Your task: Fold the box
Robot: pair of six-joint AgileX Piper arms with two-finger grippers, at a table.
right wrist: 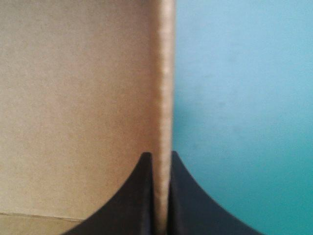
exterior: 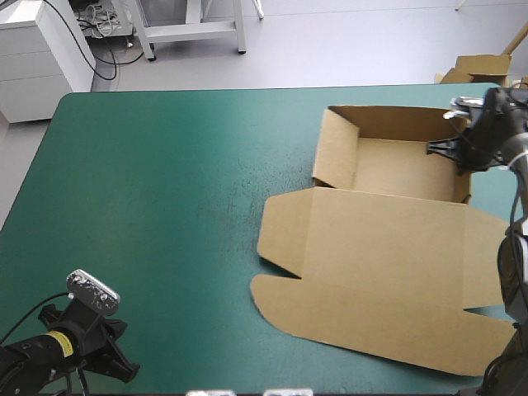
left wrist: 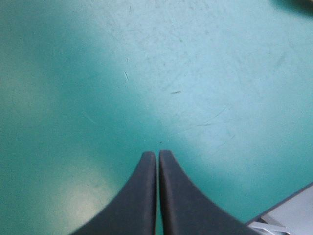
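From above, the brown box (exterior: 388, 247) lies on the right half of the counter (exterior: 165, 206), tray walls raised, lid flat. Left wrist: my left hand (left wrist: 157, 154) is pressed closed, empty, over bare teal-green cover. Right wrist: my right hand (right wrist: 160, 156) pinches the tray's wall edge

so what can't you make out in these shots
- High view: the box's right wall, where the right gripper pinches it, is covered by that gripper.
- High view: the lid's near right corner is hidden behind the right arm.
- Left wrist view: only table ahead of the left gripper, no box.
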